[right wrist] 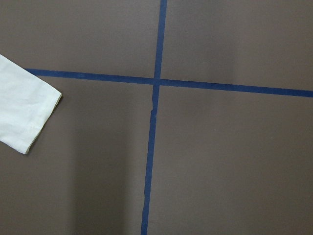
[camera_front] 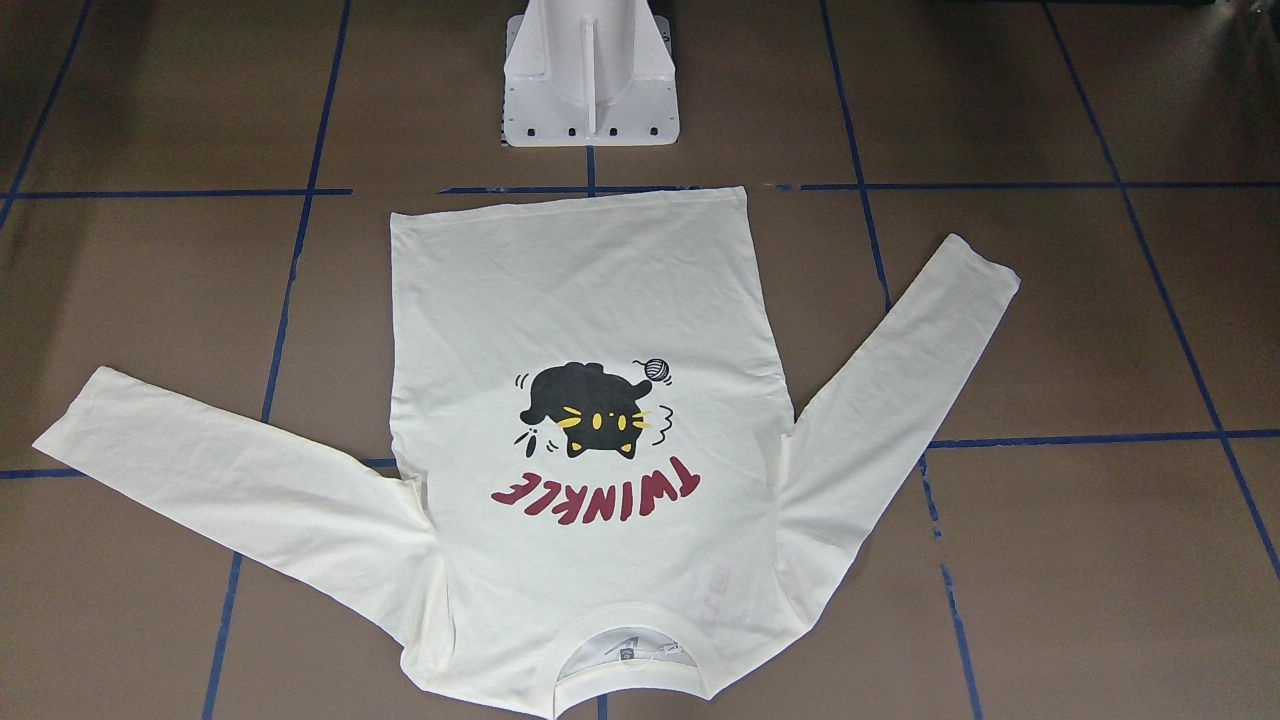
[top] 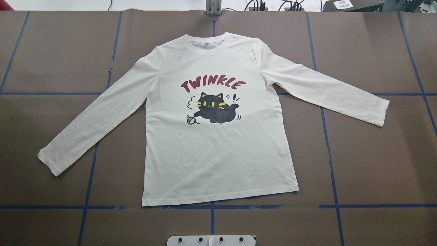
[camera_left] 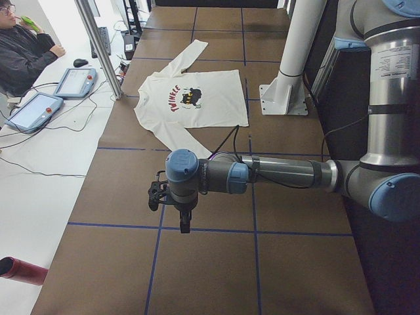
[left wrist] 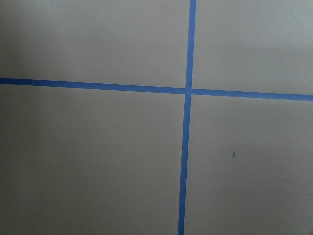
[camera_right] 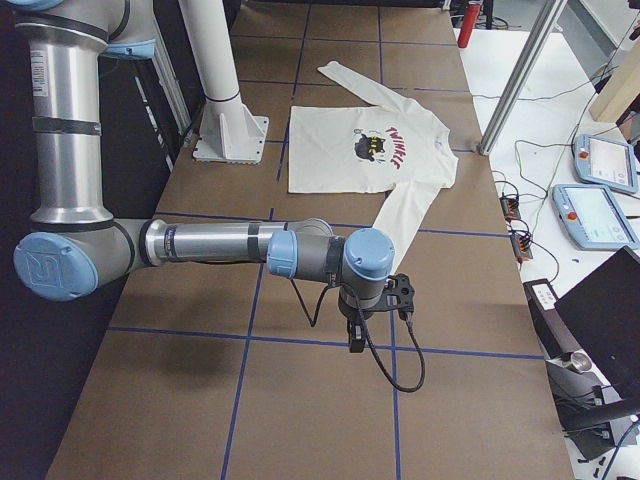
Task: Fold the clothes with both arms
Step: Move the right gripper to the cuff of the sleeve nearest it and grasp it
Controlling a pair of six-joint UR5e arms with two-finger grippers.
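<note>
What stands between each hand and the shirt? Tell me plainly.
Nothing visible. The shirt lies flat and spread out. Only bare brown table lies between it and the left hand and the right hand, both out beyond its sleeves.

cream sleeve cuff [right wrist: 24, 105] beside blue tape cross [right wrist: 155, 83]

shirt [top: 218, 164]: plain cream-white
cat print [top: 215, 111]: black, with yellow eyes and whiskers
lettering [top: 213, 84]: dark red
table [top: 375, 153]: brown
tape grid [top: 375, 206]: blue
left arm [camera_left: 282, 174]: silver-grey, light-blue joint caps
right arm [camera_right: 210, 243]: silver-grey, light-blue joint caps
pedestal [camera_front: 590, 70]: white
</note>
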